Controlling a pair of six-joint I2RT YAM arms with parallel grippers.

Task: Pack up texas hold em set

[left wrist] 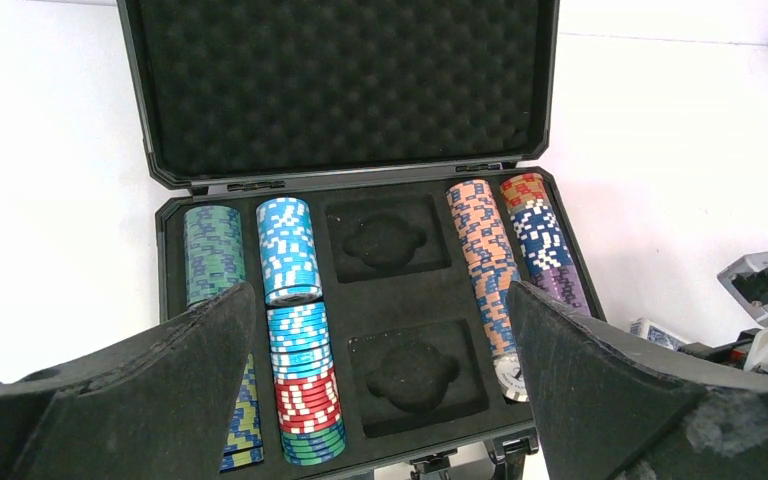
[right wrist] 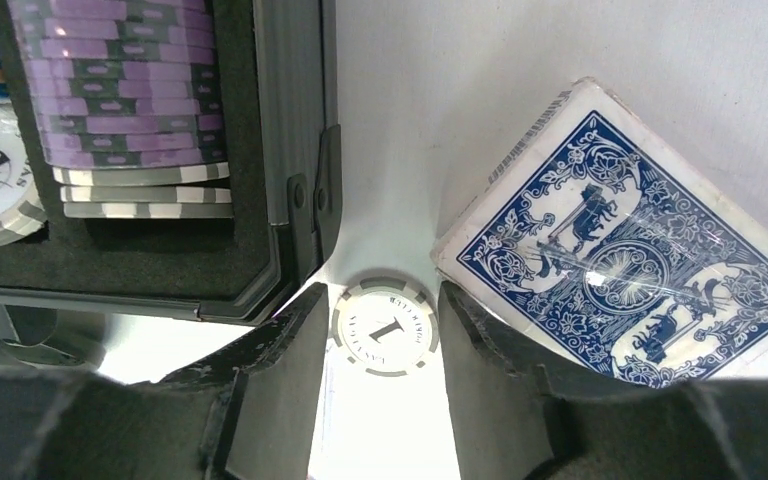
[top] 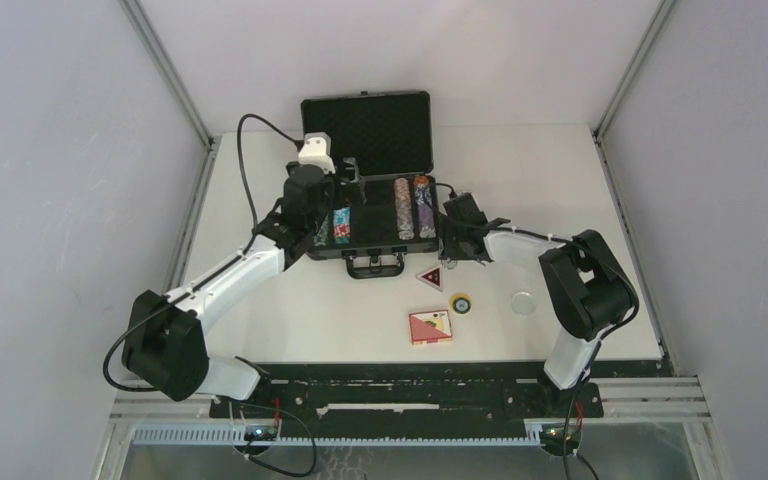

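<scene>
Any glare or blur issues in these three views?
Top external: even light, sharp. Left wrist: table blown out white around the case, left fingers soft. Right wrist: glare streaks on the blue deck, white chip sharp, right fingers out of focus.

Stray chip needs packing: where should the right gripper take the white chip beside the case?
Pinch opposite rim edges, coming straight down: the white chip lies flat on the table between the right gripper's fingers, case one side, blue deck the other.
</scene>
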